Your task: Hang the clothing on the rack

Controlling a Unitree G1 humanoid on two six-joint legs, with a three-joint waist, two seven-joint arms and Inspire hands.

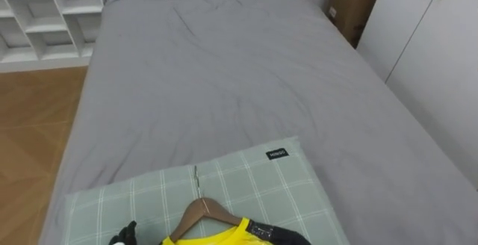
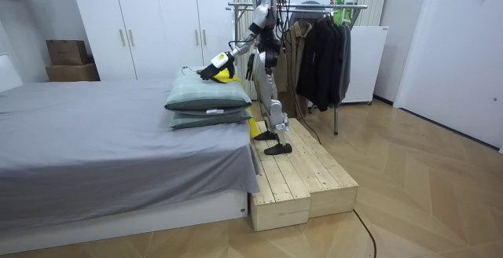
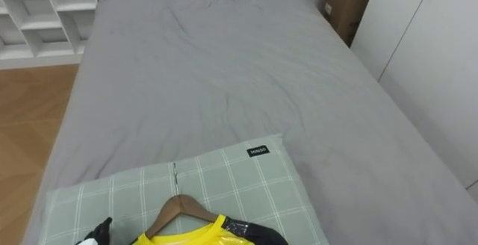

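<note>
Soft, even light fills the eye views. The grey sheet (image 1: 224,88) is lit flat from top to bottom of the frame, its creases marked only by faint shading. The white wardrobe doors (image 1: 441,51) at upper right are brightest. The yellow garment (image 1: 216,237) at the bottom edge is evenly lit. In the room view the floor (image 2: 424,179) carries a pale sheen at right, and the coats (image 2: 322,53) at upper centre are darkest.

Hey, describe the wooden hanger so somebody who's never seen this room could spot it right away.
Start at the big grey bed; at its near end lies a green checked pillow. The wooden hanger lies flat on that pillow, metal hook pointing up the bed, inside the neck of a yellow garment with black trim. It is the only wooden thing on the bed.
</note>
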